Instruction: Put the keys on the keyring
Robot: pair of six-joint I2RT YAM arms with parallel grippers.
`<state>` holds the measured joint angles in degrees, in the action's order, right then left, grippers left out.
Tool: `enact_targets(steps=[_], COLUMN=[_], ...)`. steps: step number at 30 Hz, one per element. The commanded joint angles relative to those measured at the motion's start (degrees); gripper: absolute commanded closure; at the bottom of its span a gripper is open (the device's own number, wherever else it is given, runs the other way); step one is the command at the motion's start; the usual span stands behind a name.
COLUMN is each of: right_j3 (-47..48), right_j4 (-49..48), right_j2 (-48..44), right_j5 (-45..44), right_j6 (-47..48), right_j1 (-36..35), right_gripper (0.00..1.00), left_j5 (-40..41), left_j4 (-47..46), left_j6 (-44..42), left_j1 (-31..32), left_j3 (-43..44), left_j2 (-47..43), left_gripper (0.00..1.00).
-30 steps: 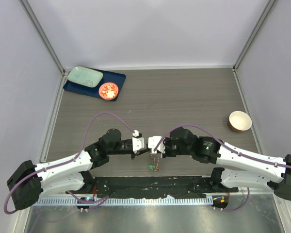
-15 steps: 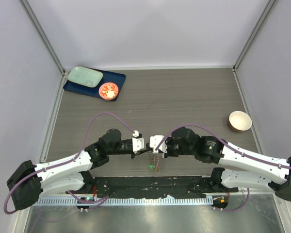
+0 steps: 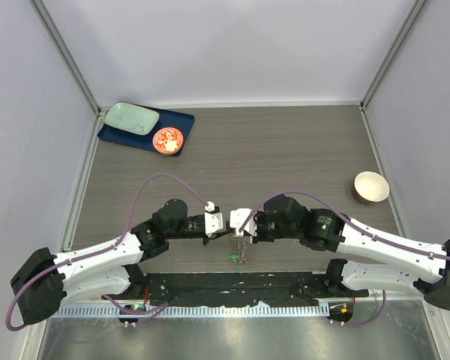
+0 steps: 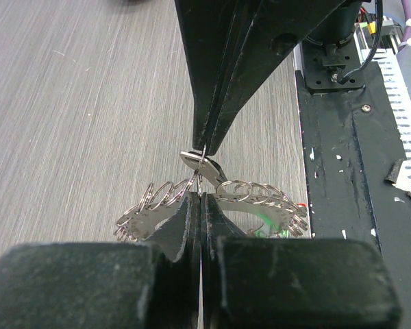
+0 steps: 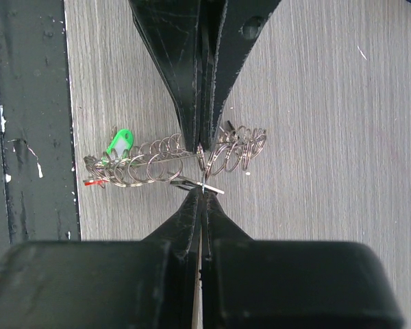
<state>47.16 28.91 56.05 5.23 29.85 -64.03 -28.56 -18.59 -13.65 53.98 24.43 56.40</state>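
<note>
Our left gripper (image 4: 200, 197) and right gripper (image 5: 203, 193) meet tip to tip, both jaws pinched narrow on the keyring (image 5: 151, 168) strung between them. A green key (image 5: 120, 143) sits beside the tips, seemingly already on it.

Lab booth — bare panelled walls (image 3: 232, 45)
</note>
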Motion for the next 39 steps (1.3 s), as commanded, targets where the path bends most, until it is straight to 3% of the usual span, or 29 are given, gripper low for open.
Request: enact_targets(steps=[1, 39], right_j3=[2.24, 2.33], right_j4=[-1.48, -1.04], right_j2=[0.20, -0.07], right_j5=[0.92, -1.72], right_j6=[0.13, -0.14], right_j1=[-0.13, -0.22], right_gripper=[0.99, 0.99], left_j5=[-0.89, -0.71], left_j4=[-3.73, -3.30], left_j6=[0.38, 0.29], left_j1=[-0.27, -0.27], left_j3=[0.97, 0.89], left_j2=[-0.33, -0.50], left_gripper=[1.00, 1.00])
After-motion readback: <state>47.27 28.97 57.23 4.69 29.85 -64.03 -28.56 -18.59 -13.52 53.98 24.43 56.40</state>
